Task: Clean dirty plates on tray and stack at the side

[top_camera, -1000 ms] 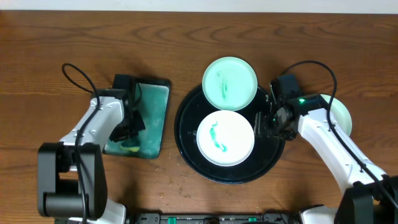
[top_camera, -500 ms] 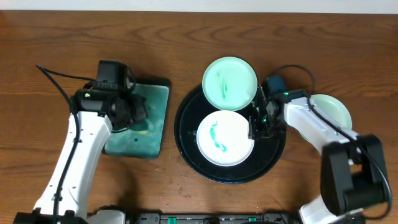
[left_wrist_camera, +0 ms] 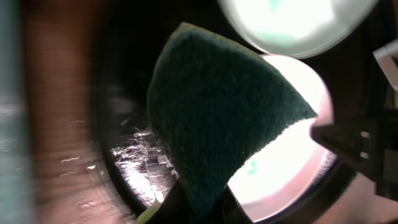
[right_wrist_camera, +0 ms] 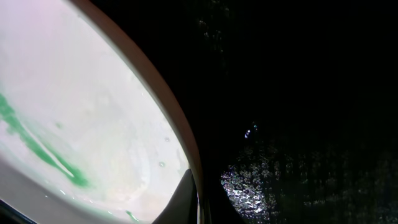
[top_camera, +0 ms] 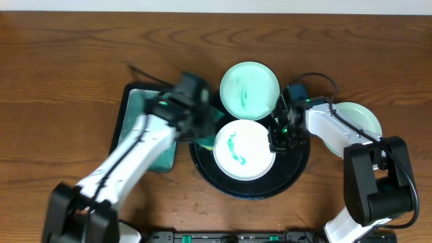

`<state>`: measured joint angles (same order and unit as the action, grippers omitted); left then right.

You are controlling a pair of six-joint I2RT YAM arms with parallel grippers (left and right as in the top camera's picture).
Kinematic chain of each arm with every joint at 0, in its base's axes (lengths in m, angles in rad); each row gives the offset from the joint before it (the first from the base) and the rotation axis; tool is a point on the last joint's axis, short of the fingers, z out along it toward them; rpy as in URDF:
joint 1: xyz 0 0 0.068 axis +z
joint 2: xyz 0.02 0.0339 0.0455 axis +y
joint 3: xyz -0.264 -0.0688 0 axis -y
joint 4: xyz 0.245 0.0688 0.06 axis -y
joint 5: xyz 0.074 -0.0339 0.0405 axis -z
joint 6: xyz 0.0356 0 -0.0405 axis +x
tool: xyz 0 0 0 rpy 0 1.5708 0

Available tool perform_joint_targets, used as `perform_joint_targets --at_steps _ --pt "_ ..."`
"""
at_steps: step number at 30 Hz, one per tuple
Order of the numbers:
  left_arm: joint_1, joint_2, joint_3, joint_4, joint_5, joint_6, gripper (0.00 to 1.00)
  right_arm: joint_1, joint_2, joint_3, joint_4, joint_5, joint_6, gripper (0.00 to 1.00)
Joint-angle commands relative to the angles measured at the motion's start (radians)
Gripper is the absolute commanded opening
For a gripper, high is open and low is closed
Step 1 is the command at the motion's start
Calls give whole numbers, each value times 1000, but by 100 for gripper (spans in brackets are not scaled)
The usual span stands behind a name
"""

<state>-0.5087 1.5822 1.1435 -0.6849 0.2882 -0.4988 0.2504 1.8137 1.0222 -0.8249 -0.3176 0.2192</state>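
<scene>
Starting at the left, the rectangular dish of teal liquid lay on the tabletop partly covered by the left arm. A second earlier the left arm had been hunched above it; now that arm had swung right. The left hand hung over the left rim of the tray, clamped tight on a dark green sponge, whose broad face the wrist view showed moving well above the tray floor and the plate's near edge. The sponge was not yet touching the plate.

Inside the tray sat the smeared plate, its green streak untouched. A second plate, tinted teal, rested across the tray's far rim. On the right side of the smeared plate, the right hand had gone from standing apart to pinched together on the plate's rim, as its wrist view confirmed. Farther right, a third plate lay on the tabletop beside the tray, partly hidden by the right arm.

With the plate apparently pinned and the wet sponge brought in, scrubbing looked ready to begin. No tray plate appeared cleaned yet, so most of the task remained.
</scene>
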Motion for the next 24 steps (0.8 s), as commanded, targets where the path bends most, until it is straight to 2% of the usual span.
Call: perform_joint_targets --at_steps 1,5,10,12,14,19,24 --pt "-91 81 5 58 26 -124 7 6 27 -5 -2 -1 28 1" --pt "-157 189 5 151 31 -219 7 6 27 -5 -5 -1 27 1" --pt "-172 311 5 267 173 -233 8 6 27 -5 -5 -1 27 1" --pt "-172 360 5 266 155 -225 8 6 27 -5 -5 -1 27 1" --pt "-166 396 5 217 75 -217 7 6 27 -5 -5 -1 27 1" --pt "-124 415 16 -10 -298 -209 7 6 27 -5 -10 -1 27 1" --pt "-74 415 90 -169 -461 -206 7 7 27 -5 -13 16 27 1"
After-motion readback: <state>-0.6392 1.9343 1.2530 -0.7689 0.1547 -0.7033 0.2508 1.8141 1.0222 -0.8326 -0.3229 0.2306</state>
